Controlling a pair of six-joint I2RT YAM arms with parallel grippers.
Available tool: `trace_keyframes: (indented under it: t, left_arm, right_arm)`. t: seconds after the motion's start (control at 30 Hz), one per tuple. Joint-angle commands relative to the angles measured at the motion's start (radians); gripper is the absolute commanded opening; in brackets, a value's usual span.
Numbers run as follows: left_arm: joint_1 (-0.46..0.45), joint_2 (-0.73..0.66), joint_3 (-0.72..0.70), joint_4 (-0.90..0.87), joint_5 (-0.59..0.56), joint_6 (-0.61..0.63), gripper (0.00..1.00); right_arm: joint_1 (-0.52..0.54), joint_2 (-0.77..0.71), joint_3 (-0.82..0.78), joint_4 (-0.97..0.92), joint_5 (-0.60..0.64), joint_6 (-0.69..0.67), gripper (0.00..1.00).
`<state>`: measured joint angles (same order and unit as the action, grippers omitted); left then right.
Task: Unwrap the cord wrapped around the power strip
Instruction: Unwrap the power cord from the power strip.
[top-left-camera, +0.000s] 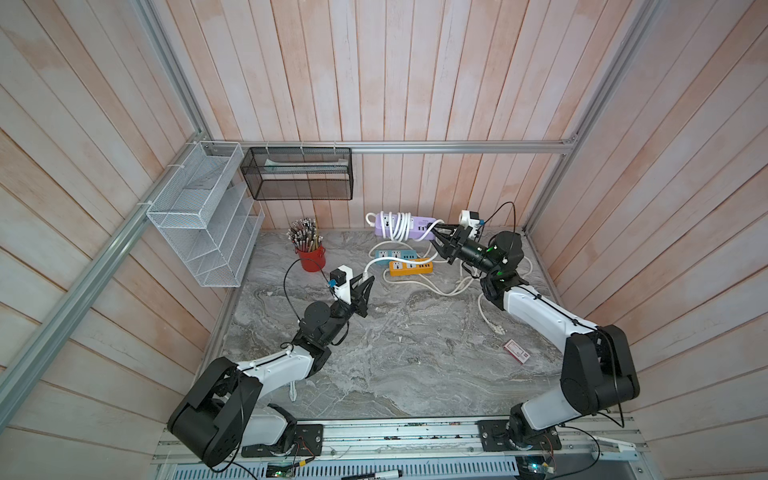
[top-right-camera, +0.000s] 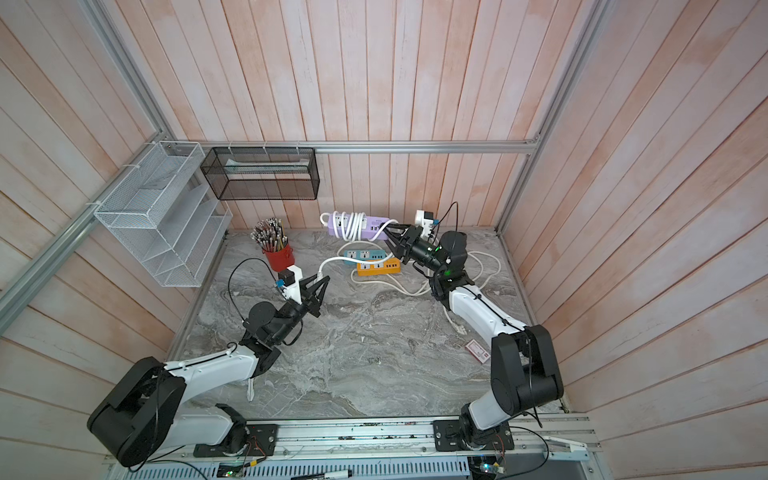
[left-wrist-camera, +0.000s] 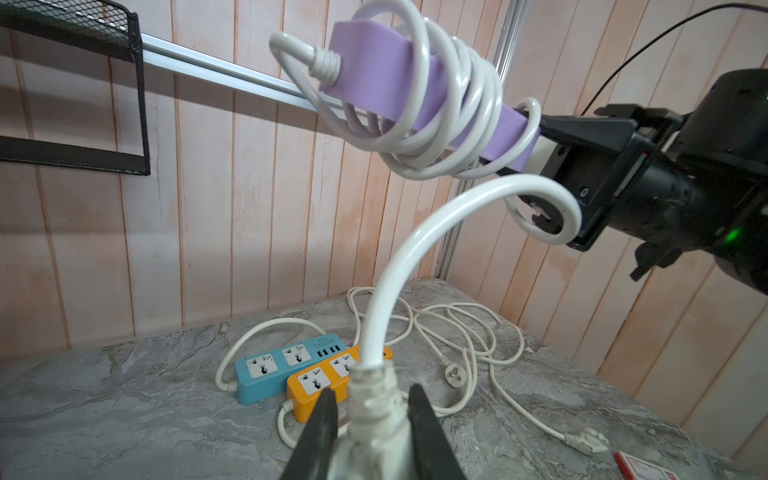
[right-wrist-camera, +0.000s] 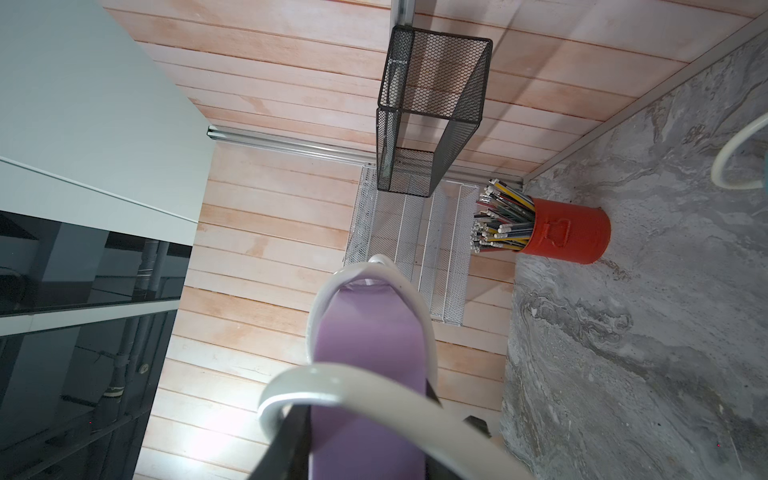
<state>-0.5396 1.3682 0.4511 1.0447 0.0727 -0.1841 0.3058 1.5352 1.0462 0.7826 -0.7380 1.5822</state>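
The purple power strip (top-left-camera: 415, 224) (top-right-camera: 370, 226) hangs level above the back of the table, with its white cord (top-left-camera: 397, 227) (left-wrist-camera: 457, 104) coiled round its middle in several loops. My right gripper (top-left-camera: 432, 232) (right-wrist-camera: 365, 409) is shut on the strip's right end, and one cord loop (right-wrist-camera: 374, 382) crosses in front of the jaws. From the coils the cord runs down and left to its plug (left-wrist-camera: 374, 399). My left gripper (top-left-camera: 368, 283) (left-wrist-camera: 372, 403) is shut on that plug, above the table's left middle. The strip's socket face shows in both top views.
A blue power strip (top-left-camera: 395, 254) and an orange one (top-left-camera: 411, 267) lie under the purple strip, with loose cords and plugs (top-left-camera: 494, 326) to the right. A red pencil cup (top-left-camera: 311, 257), a white mesh rack (top-left-camera: 203, 220), a black mesh basket (top-left-camera: 299, 174) and a card (top-left-camera: 517, 351) are nearby.
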Motion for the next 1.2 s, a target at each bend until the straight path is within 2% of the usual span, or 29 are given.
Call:
trace_keyframes:
  t: [0.0, 0.37, 0.87, 1.17]
  left_arm:
    - [0.009, 0.059, -0.013, 0.065, -0.067, 0.013, 0.20]
    - [0.050, 0.217, 0.077, 0.155, -0.057, -0.038, 0.20]
    - [0.137, 0.321, 0.297, 0.130, 0.042, 0.002, 0.20]
    - [0.184, 0.337, 0.390, 0.099, 0.097, 0.022, 0.20]
  right_arm:
    - [-0.006, -0.051, 0.018, 0.089, -0.018, 0.031, 0.23]
    - [-0.001, -0.119, 0.030, 0.067, -0.064, 0.059, 0.23]
    - [0.014, -0.231, -0.076, 0.011, -0.180, 0.087, 0.23]
    - [0.027, -0.263, -0.124, -0.042, -0.233, 0.068, 0.23]
